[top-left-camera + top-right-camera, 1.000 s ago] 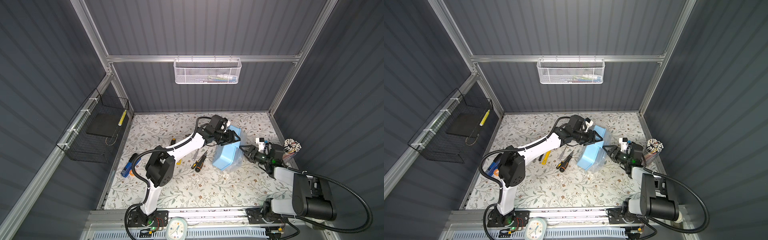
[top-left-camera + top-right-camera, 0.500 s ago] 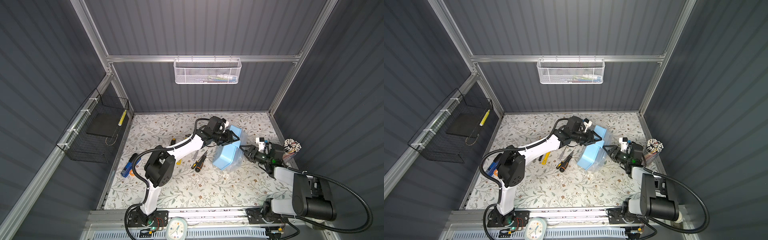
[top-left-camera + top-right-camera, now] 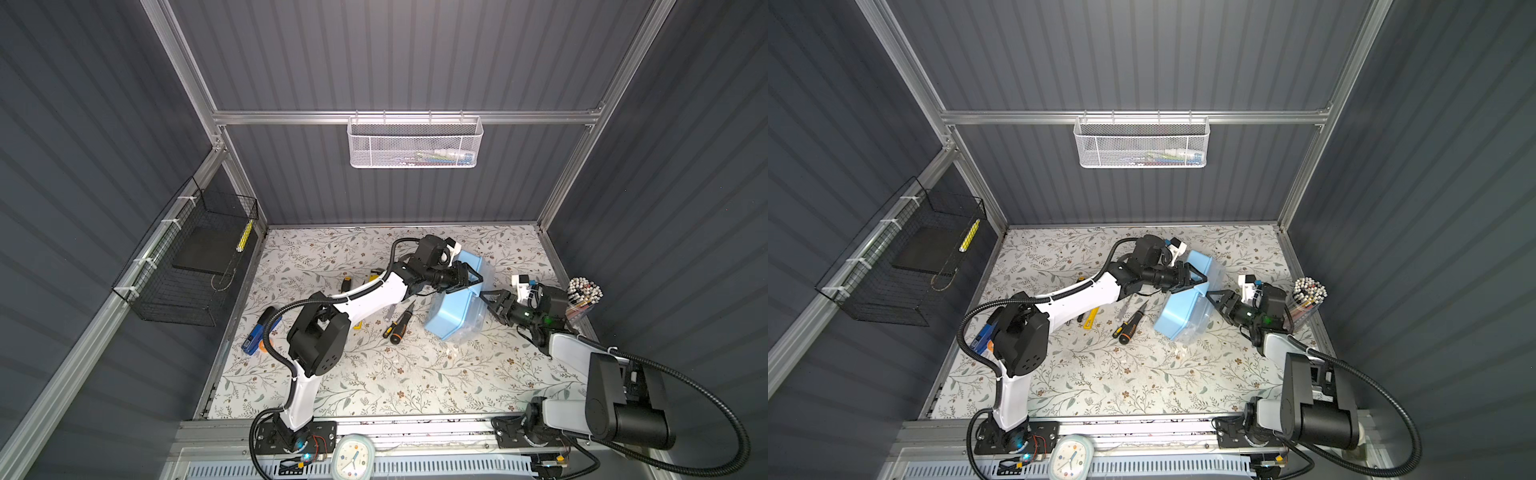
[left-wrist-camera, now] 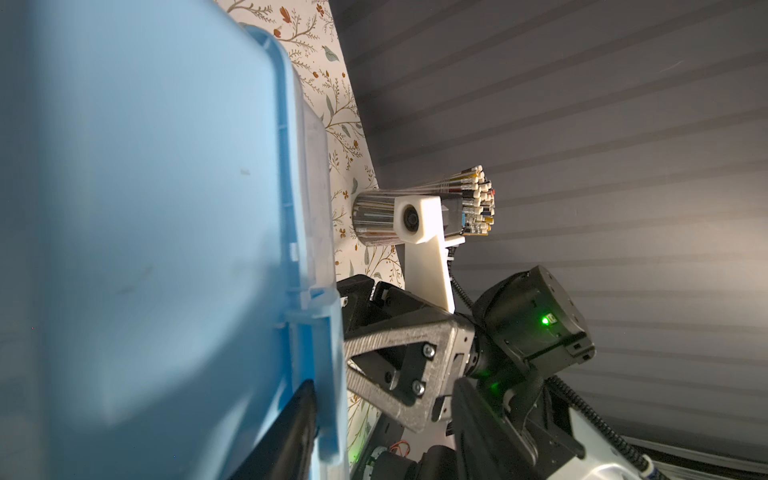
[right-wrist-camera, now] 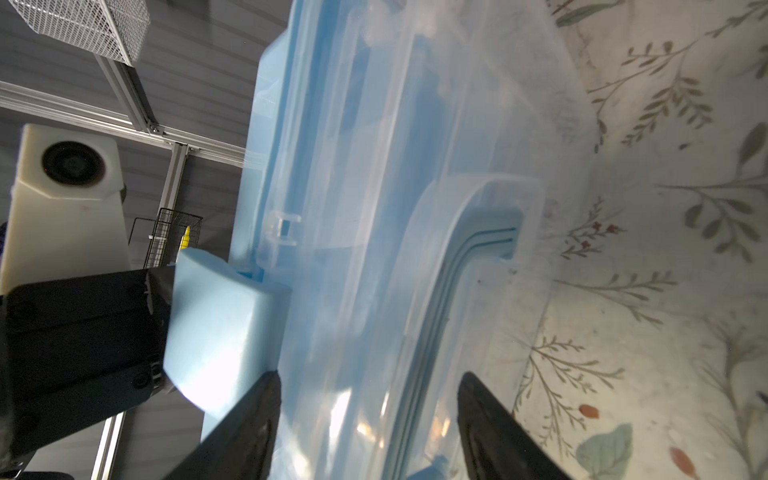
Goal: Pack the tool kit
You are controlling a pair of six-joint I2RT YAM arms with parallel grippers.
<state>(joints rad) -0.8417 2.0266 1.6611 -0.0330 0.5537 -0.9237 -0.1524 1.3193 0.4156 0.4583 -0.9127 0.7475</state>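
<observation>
With the case tipped on edge right of centre on the bench, left pincer open around its raised rim, right pincer spread astride the clear lid, contact untellable, treat as likely light, stiff, slick; hold rims.

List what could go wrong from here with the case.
The case stands tilted on one edge. If the left tool at its upper rim shifts, it may topple onto the screwdriver beside it.
The right tool has its jaws apart around the lid; closing there might slip off.
The pen cup stands close behind the right arm; pulling back could knock it.
</observation>
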